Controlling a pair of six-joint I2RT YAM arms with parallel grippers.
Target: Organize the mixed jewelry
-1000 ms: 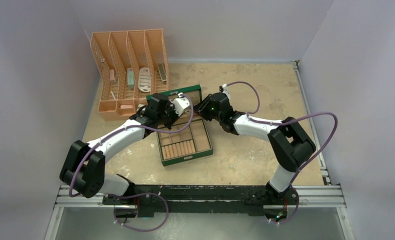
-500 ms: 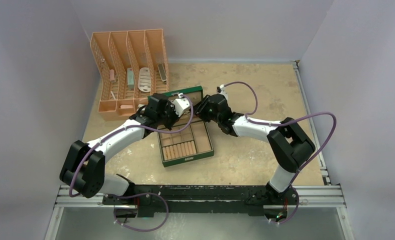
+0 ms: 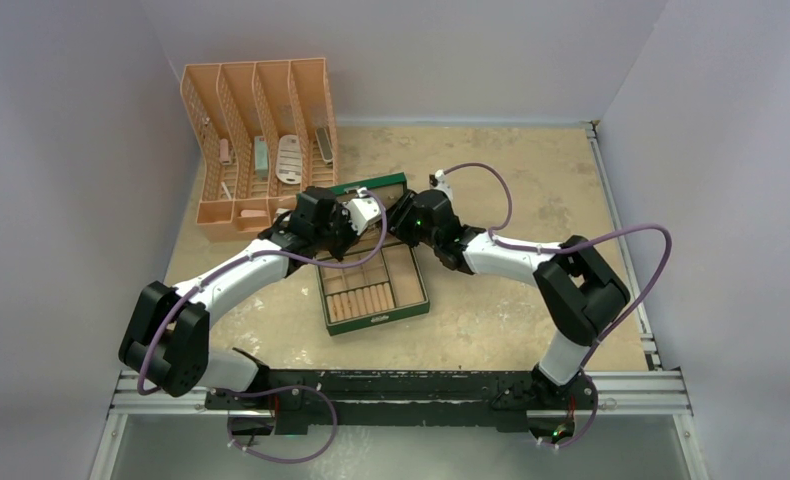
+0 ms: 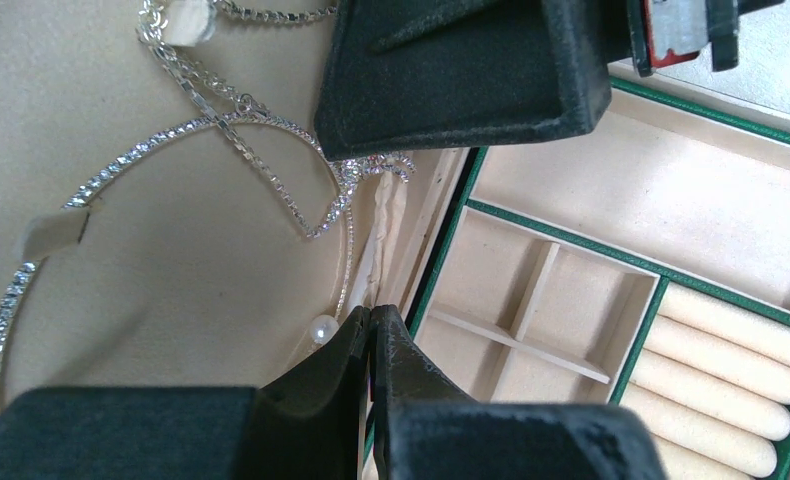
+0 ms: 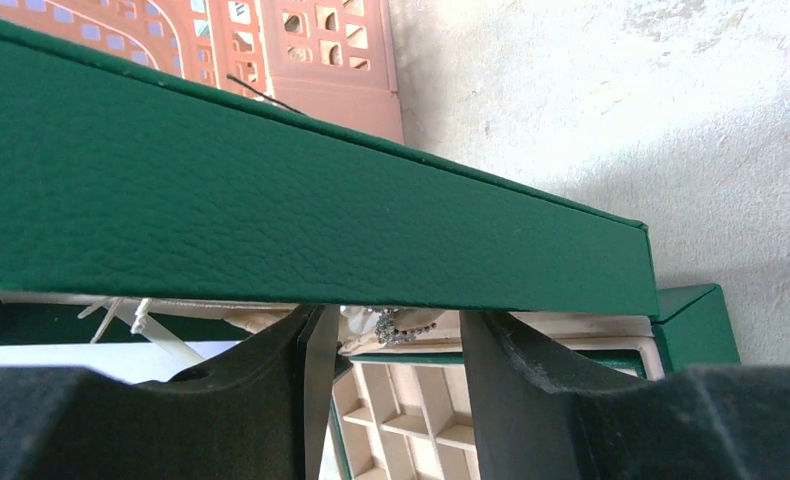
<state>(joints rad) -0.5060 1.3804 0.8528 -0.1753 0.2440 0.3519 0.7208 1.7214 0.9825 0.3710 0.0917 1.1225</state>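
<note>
1. Right arm sits further left than a second ago; right fingers (image 3: 399, 212) have spread wider, and the green lid (image 5: 271, 190) stands at about the same angle.
2. Right fingers: clear gap between them, nothing gripped, and the box compartments show through it.
3. Left fingers (image 4: 371, 325): pressed together, tips at the seam where the lid lining meets the tray. Cannot tell whether they pinch anything.
4. Mixed jewelry: glittering chain (image 4: 271, 150) and thin stone-set hoop (image 4: 121, 165) lie on the lid's cream lining; a pearl (image 4: 321, 328) sits just beside the left fingertips.
5. Green box (image 3: 376, 318) rests on the counter (image 3: 491, 310) between both arms.
</note>
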